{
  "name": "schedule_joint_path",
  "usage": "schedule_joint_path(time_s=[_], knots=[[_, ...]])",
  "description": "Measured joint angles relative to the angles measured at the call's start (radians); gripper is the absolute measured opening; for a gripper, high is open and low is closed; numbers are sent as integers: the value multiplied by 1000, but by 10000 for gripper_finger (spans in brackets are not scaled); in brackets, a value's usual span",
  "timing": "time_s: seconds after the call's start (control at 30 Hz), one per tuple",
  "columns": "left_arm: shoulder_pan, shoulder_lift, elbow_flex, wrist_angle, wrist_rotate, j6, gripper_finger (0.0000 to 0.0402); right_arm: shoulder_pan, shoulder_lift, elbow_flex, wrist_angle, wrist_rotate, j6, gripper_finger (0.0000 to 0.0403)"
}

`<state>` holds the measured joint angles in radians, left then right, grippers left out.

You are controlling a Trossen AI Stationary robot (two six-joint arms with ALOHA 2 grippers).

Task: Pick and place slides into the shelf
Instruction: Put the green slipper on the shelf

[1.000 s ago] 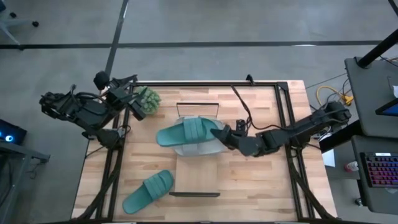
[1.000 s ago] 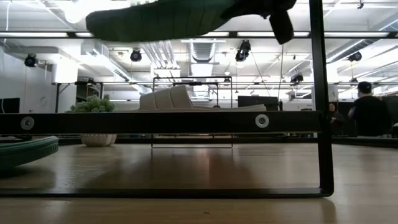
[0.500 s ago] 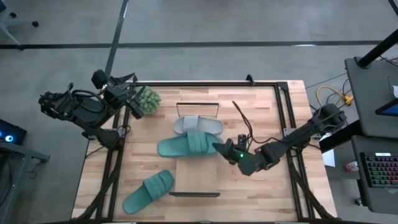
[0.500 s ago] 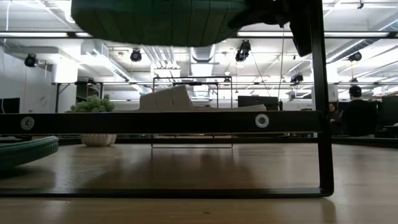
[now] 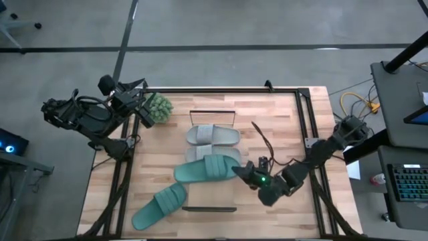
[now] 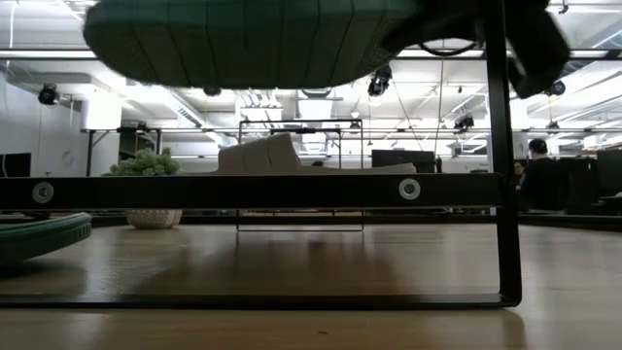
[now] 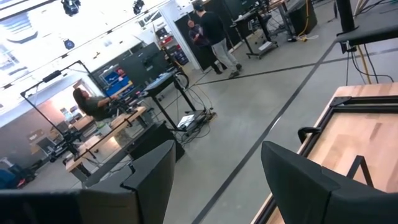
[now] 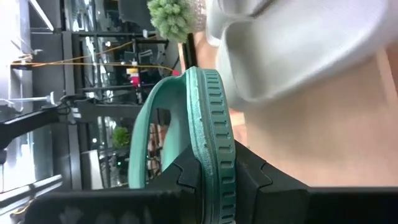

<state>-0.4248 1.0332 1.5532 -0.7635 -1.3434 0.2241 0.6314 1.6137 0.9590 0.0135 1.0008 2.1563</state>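
Teal slide (image 5: 207, 169) is pinched by its sole edge in right gripper (image 5: 246, 173); soft, light, bendy, so it's best gripped near the strap.

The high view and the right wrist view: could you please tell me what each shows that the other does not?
Only the high view shows the second teal slide lying on the table, the left claw open at the far left corner, and the shelf. Only the right wrist view shows the right claw's fingers pinching the held teal slide's ribbed sole edge. Both show the held teal slide, the grey slides and the plant.
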Motion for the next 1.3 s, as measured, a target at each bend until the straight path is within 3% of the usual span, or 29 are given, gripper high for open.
schedule_joint_path(time_s=[0.27,0.43,0.93,1.3], knots=[[0,2,6,3,0,1,224,46,50,0,-40,23,130,40],[0,0,8,27,0,11,224,47,70,0,-29,0,137,40],[0,13,8,198,1,229,224,37,123,-36,-35,-33,141,40],[0,16,8,208,2,237,224,-8,122,-128,45,-59,140,40]])
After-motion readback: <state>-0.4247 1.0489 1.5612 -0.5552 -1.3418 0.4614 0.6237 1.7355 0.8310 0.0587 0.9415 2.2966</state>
